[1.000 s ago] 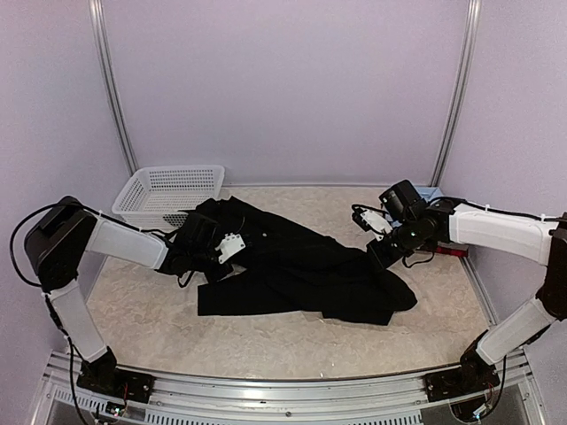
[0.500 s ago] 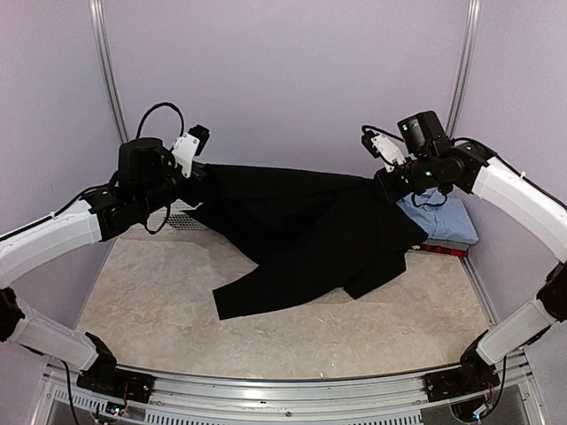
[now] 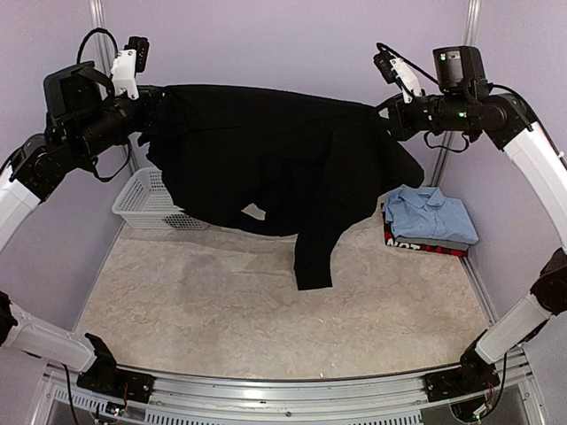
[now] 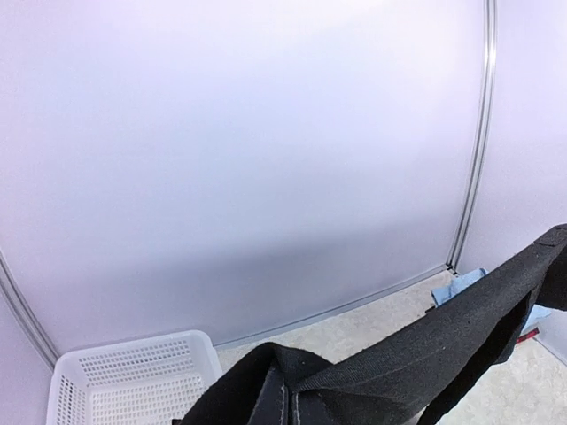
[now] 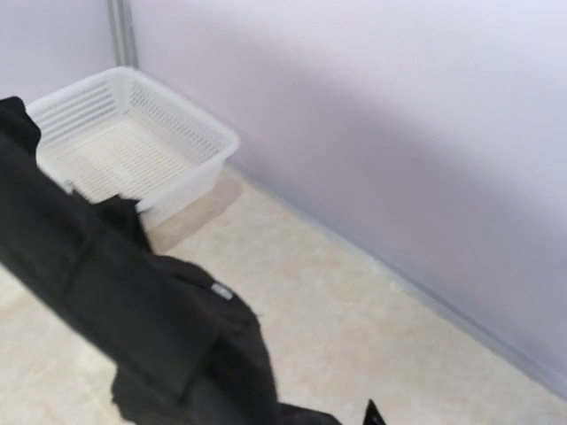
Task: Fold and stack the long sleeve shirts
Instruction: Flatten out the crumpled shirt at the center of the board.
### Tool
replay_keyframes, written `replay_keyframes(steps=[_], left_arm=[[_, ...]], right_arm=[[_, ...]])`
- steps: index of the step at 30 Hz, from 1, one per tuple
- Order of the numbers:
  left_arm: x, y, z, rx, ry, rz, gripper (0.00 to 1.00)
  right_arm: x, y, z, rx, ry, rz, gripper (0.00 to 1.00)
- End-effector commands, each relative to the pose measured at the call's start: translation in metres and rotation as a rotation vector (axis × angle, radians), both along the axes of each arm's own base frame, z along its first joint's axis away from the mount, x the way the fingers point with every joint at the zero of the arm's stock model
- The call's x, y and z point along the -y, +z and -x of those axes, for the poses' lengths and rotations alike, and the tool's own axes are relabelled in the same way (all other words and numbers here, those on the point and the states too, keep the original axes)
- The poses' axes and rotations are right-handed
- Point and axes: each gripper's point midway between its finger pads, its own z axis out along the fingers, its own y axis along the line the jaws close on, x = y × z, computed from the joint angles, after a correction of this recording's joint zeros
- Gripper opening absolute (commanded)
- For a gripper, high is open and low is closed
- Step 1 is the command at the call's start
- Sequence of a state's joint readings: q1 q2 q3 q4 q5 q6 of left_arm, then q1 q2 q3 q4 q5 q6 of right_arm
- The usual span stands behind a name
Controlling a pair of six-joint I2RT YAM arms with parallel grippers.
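my left fingers [image 3: 152, 111] and right fingers [image 3: 391, 118] are pinched tight on the black shirt [image 3: 266, 168], stretched high across the upper frame. if either pinch slips, it could drop crumpled onto the tabletop [image 3: 221, 301].

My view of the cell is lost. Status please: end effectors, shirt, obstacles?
Left end effector and right end effector shut on black shirt, stretched high between them, sleeve hanging. Basket left, folded light blue shirt right; nothing seen blocking.
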State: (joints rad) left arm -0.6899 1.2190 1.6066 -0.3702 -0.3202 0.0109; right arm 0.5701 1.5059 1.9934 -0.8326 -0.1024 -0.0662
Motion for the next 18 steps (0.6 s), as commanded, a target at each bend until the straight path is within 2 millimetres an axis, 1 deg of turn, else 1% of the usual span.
replay_keyframes(steps=[1,3,6,8,12,14,16,18], left_arm=[[-0.007,-0.003,0.014,-0.058,-0.006,0.035,0.0],[-0.006,-0.007,0.021,-0.07,-0.023,0.036,0.0],[-0.005,-0.012,0.036,-0.086,-0.064,0.042,0.0],[-0.004,-0.011,0.047,-0.09,-0.101,0.058,0.0],[-0.003,-0.006,0.074,-0.099,-0.195,0.1,0.0],[0.0,-0.007,0.089,-0.116,-0.253,0.103,0.0],[0.0,-0.013,0.097,-0.148,-0.276,0.088,0.0],[-0.002,-0.024,0.098,-0.187,-0.259,0.066,0.0]], right_arm=[[0.007,0.0,0.024,-0.054,0.046,-0.011,0.0],[0.005,-0.005,0.034,-0.092,0.077,-0.014,0.0],[0.007,-0.013,0.042,-0.128,0.076,-0.006,0.0],[0.006,-0.016,0.05,-0.148,0.094,-0.009,0.0],[0.002,-0.017,0.075,-0.186,0.175,-0.039,0.0],[0.005,-0.022,0.084,-0.201,0.184,-0.037,0.0],[0.012,-0.028,0.091,-0.225,0.166,-0.043,0.0],[0.014,-0.041,0.096,-0.264,0.159,-0.04,0.0]])
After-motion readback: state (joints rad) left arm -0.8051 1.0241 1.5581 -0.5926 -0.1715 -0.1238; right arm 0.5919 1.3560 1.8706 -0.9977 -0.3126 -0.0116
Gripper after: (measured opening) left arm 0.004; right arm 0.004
